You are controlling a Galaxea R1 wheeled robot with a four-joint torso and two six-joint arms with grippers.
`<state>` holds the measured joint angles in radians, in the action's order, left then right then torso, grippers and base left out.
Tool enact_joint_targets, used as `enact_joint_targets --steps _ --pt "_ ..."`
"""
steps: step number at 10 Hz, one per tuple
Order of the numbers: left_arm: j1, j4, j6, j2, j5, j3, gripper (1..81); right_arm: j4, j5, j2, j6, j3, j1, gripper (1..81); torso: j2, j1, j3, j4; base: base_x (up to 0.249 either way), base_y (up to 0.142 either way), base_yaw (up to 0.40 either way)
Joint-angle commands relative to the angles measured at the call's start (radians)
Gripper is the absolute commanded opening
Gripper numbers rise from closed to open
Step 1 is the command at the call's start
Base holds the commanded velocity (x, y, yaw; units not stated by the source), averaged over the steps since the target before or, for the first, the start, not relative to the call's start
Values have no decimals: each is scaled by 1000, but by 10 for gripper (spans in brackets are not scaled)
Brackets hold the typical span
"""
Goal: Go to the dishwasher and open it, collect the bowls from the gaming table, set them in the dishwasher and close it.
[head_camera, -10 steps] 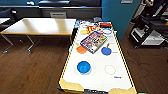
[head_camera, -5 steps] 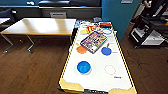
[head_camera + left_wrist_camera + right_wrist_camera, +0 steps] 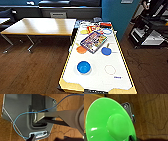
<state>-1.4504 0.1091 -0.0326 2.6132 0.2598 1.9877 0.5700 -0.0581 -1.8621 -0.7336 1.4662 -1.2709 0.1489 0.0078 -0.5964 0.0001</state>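
the gaming table (image 3: 98,75) stands lengthwise ahead of the robot in the head view, a white top with a yellow edge, on a dark wood floor (image 3: 32,72). a blue bowl (image 3: 84,67) sits upright on the near part of the top, toward the table's left edge. further along the top lie an orange disc (image 3: 81,49), a blue disc (image 3: 106,51) and, between and just beyond them, a colourful flat box (image 3: 94,41) set at an angle. more small items crowd the far end; they are too blurred to identify. a wooden table (image 3: 40,26) on metal legs stands to the left of the gaming table, well apart from the blue bowl. a teal wall (image 3: 117,12) rises beyond the far right corner.

in the right wrist view, a green bowl (image 3: 109,121) shows very large and close to the camera, tilted, with its inside facing the lens, above the wood floor. it is probably carried by the right arm, but the fingers are hidden, so the jaw state cannot be told.

in the left wrist view, the robot's grey base (image 3: 16,112) and a blue cable (image 3: 22,114) lie below, over the wood floor. the jaw state of the left arm cannot be told.
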Motion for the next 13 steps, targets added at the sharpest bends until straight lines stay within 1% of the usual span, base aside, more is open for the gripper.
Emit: enact_joint_targets --steps 1,3,5,6,8,9,10,11,12,13 --pt "11 12 3 -230 -4 -269 811 34 -149 -167 7 297 -138 10 0 0 0 0 0 0 0" --pt "14 12 -1 -362 35 -387 811 42 -167 -252 10 391 -160 10 0 0 0 0 0 0 0" --pt "30 14 -4 -456 67 -498 811 79 -167 -318 10 419 -175 10 0 0 0 0 0 0 0" --pt "53 12 -6 -507 73 -566 811 91 -166 -357 8 436 -180 10 0 0 0 0 0 0 0" --pt "121 1 -7 -614 73 -708 811 126 -158 -450 10 479 -192 10 0 0 0 0 0 0 0" --pt "167 -2 -7 -674 72 -791 811 130 -155 -496 10 505 -190 10 0 0 0 0 0 0 0" --pt "221 -6 -10 -717 70 -848 811 133 -151 -522 11 511 -192 10 0 0 0 0 0 0 0" --pt "274 -49 -18 -762 59 -912 811 149 -141 -557 10 529 -190 10 0 0 0 0 0 0 0" --pt "322 -97 -20 -794 55 -954 811 153 -137 -584 10 551 -192 10 0 0 0 0 0 0 0" --pt "378 -170 -20 -835 52 -995 811 153 -137 -610 10 583 -191 10 0 0 0 0 0 0 0"
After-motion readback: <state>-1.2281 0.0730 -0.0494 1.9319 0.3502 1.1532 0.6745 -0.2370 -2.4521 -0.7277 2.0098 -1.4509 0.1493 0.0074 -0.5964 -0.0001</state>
